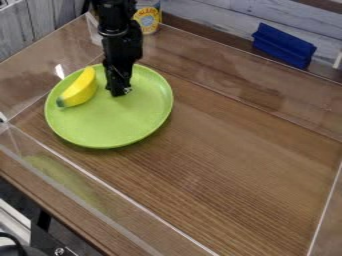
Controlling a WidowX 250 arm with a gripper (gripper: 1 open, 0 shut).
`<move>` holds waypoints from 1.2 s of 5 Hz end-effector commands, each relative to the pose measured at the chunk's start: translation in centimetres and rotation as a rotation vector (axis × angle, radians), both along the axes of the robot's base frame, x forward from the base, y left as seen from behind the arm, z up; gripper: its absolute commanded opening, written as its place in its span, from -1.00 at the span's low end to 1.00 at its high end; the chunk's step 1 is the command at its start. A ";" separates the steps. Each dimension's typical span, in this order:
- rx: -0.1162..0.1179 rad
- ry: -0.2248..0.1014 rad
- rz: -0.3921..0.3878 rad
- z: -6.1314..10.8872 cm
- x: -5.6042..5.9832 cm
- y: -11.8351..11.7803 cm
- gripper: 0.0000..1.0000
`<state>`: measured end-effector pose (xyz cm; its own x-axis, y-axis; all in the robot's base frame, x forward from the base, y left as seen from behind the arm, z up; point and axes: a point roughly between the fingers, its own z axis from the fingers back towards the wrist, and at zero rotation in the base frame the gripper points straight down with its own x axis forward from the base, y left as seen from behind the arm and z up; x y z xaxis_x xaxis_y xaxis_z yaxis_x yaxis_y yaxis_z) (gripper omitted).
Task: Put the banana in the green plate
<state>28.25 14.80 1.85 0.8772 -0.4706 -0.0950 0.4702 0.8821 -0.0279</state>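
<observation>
The short yellow banana (79,88) lies on the left side of the lime-green plate (127,125), its dark tip pointing toward the plate's left rim. My black gripper (119,90) hangs upright over the plate's upper part, just right of the banana, with its fingers pressed together and nothing between them. A narrow gap separates the fingertips from the banana. The plate rests on the wooden table at the left.
A blue box (285,45) sits at the back right. A yellow-labelled container (147,17) stands behind the arm at the back. Clear plastic walls (34,160) ring the wooden tabletop.
</observation>
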 end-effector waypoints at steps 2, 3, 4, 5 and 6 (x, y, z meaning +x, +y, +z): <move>0.000 0.002 0.037 1.5 -0.7 0.5 -1.00; -0.004 0.009 0.003 2.5 -1.0 0.8 -1.00; -0.008 0.017 0.007 3.1 -1.0 1.3 -1.00; -0.010 0.024 0.012 3.8 -1.1 1.9 -1.00; -0.002 0.034 -0.014 4.9 -1.3 1.0 -1.00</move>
